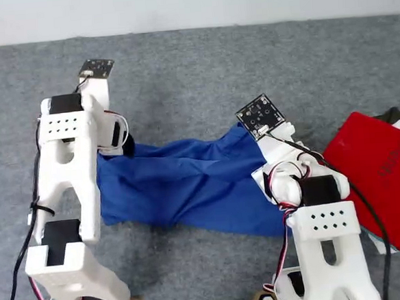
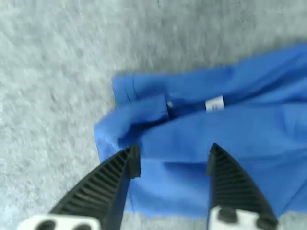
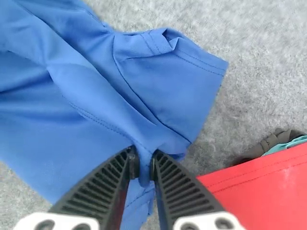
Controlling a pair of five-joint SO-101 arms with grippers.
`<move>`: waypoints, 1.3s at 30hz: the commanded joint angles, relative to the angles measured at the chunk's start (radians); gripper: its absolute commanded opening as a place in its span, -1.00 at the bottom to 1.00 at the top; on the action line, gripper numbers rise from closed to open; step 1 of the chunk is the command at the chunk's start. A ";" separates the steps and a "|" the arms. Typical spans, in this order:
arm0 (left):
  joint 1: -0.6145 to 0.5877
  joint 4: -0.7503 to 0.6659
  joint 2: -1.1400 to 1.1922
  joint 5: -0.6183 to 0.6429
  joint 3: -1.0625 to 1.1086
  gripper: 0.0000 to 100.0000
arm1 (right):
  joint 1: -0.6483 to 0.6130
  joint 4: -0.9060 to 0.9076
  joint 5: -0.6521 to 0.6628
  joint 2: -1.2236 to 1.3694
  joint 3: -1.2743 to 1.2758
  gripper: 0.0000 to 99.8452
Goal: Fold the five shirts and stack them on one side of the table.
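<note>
A blue shirt (image 1: 189,185) lies rumpled across the middle of the grey table, between the two arms. In the left wrist view its collar with a white label (image 2: 214,104) faces up, and my left gripper (image 2: 172,160) hangs open just above the cloth near the collar end. My right gripper (image 3: 142,165) is shut on a fold of the blue shirt (image 3: 96,86) close to a sleeve (image 3: 187,72). A folded red shirt (image 1: 380,172) lies on a stack at the table's right side.
Under the red shirt (image 3: 259,196) peek teal and dark cloths (image 3: 278,141). Bare grey carpet-like table (image 1: 195,75) stretches behind the arms. The left arm's white body (image 1: 68,173) covers the blue shirt's left edge.
</note>
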 commanded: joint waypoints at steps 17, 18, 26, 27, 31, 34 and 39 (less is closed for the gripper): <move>-0.227 -0.103 -0.052 -0.071 0.148 -0.54 | -0.008 -0.008 0.003 -0.002 -0.005 -0.98; -0.224 -0.121 -0.052 -0.071 0.166 -0.54 | -0.008 -0.008 0.003 -0.002 -0.005 -0.98; -0.215 -0.282 -0.052 -0.071 0.286 -0.54 | -0.008 -0.008 0.003 -0.002 -0.005 -0.98; -0.213 -0.308 -0.052 -0.071 0.302 -0.54 | -0.008 -0.008 0.003 -0.002 -0.005 -0.98; -0.213 -0.402 -0.052 -0.071 0.361 -0.54 | -0.008 -0.008 0.003 -0.002 -0.005 -0.98; -0.212 -0.448 -0.052 -0.069 0.390 -0.55 | -0.008 -0.008 0.003 -0.002 -0.005 -0.98; -0.212 -0.572 -0.052 -0.069 0.440 -0.67 | -0.008 -0.008 0.003 -0.002 -0.005 -0.98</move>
